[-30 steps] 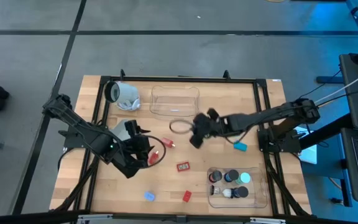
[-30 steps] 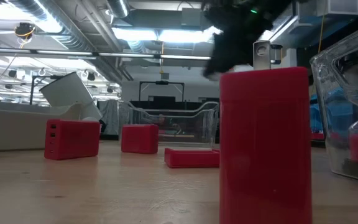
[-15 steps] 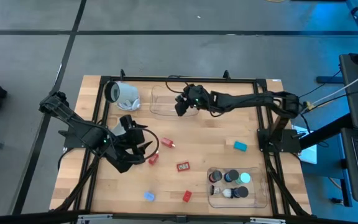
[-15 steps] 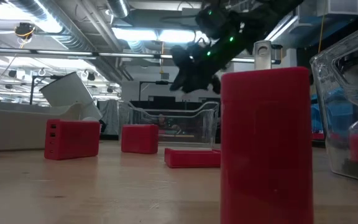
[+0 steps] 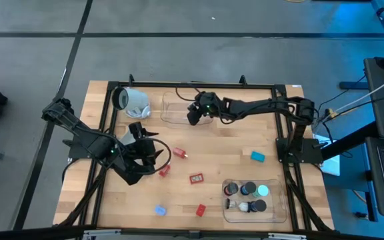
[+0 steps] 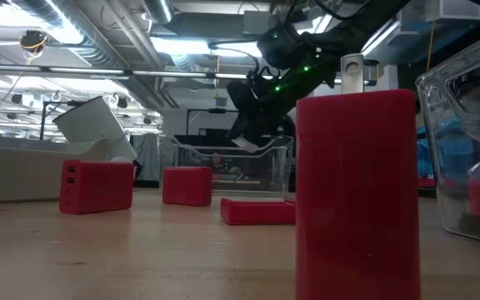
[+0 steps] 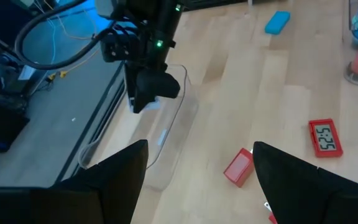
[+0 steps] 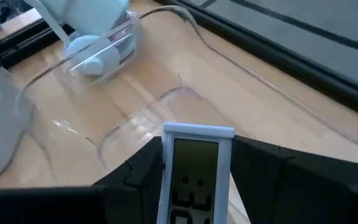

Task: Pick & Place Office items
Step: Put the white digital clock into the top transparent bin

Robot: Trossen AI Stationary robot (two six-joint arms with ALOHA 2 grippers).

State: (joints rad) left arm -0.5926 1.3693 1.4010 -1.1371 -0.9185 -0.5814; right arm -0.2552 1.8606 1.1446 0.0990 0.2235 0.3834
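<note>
Office items were partly sorted: several hourglasses [image 5: 252, 190] sat in the clear tray [image 5: 280, 212] at 5 o'clock. Right gripper [image 5: 193, 117], clenched on a white clock [image 8: 195, 172], hovered over the empty tray [image 5: 172, 100] at 12. Left gripper [image 5: 157, 155] was spread wide at 9. Red clock [image 5: 197, 179], red blocks [image 5: 199, 210] and blue pieces [image 5: 257, 157] remained loose on the surface [image 5: 219, 150].

A wooden bench [image 5: 272, 179] stands on grey floor [image 5: 179, 57] crossed by dark seams, with ceiling ducts [image 6: 73, 33] and strip lights [image 6: 198, 46] overhead behind it.
</note>
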